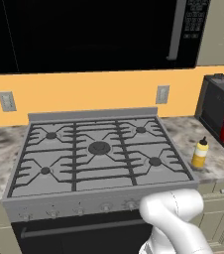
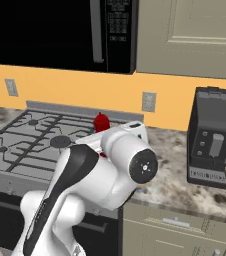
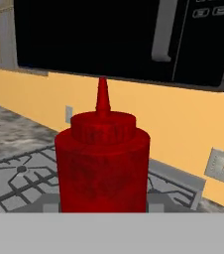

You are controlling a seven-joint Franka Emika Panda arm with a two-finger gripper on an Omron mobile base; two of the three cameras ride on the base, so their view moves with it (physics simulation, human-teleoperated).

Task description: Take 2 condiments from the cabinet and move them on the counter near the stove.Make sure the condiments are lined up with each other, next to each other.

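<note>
The pincer is pinching the red bottle (image 3: 102, 163), nozzle up and filling the hand view, with the stove (image 1: 99, 154) grates and the black microwave (image 3: 119, 39) behind it. The yellow bottle (image 1: 199, 153) already stands on the desk (image 1: 210, 166), just right of the stove. From the right base view the red bottle peeks above the arm, over the stove's right side (not yet over stone). The risk: setting it down too close and toppling its neighbour, or off line.
</note>
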